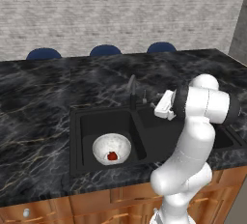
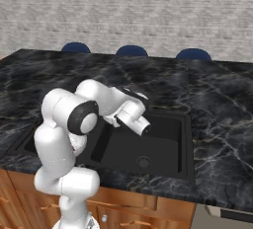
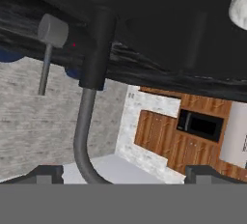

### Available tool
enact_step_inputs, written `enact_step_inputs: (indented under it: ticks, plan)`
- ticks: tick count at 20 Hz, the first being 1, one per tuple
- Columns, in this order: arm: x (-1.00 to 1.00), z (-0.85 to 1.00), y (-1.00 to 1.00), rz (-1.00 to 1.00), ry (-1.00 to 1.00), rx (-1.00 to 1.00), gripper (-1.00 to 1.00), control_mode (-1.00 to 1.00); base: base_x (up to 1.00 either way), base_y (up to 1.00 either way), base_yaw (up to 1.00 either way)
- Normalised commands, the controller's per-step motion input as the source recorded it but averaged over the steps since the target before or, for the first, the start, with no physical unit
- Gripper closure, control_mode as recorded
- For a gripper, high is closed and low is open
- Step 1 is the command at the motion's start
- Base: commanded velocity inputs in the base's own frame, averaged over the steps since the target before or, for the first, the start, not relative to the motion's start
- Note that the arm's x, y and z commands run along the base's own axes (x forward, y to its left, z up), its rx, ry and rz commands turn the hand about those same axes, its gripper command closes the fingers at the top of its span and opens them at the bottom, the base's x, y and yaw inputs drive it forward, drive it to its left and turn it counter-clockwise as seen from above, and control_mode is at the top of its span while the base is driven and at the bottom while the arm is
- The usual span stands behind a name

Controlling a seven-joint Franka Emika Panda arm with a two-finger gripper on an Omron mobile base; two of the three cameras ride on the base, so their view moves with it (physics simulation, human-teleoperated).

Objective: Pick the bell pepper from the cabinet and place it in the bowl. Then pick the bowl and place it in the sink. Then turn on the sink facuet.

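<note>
The black marble counter carries everything here, and the sink, black with two deep basins, is sunk into it with its long side running along the counter's front edge.

In the sink's left basin, as the left base view has it, sits the bowl, upright and mouth up, resting on the basin floor. The bell pepper lies inside the bowl, a small red lump near the bowl's front wall. It is too small to tell which way it points.

The sink faucet stands at the back rim of the sink, about level with the divider between the basins. Its stem rises upright and the spout arches forward over the sink. In the hand view, which is rolled over, the faucet's curved pipe runs beyond the two fingertips, with the small lever just beside its base.

The gripper hangs above the sink close beside the faucet, its jaws spread wide but still short of the spout, gripping nothing.
</note>
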Motion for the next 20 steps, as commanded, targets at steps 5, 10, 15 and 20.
enact_step_inputs:
  ticks: [5, 10, 15, 20]
  plan:
    - [0.65, -0.02, 0.00, 0.11, 0.07, 0.14, -1.00, -1.00, 0.00, 0.00, 0.00]
    - [0.70, -0.10, 0.00, 0.06, 0.07, 0.15, -1.00, -1.00, 0.00, 0.00, 0.00]
    - [0.76, -0.16, 0.00, 0.01, 0.08, 0.11, -1.00, -1.00, 0.00, 0.00, 0.00]
    - [0.55, -0.16, 0.04, 0.00, 0.06, 0.01, -1.00, -1.00, 0.00, 0.00, 0.00]
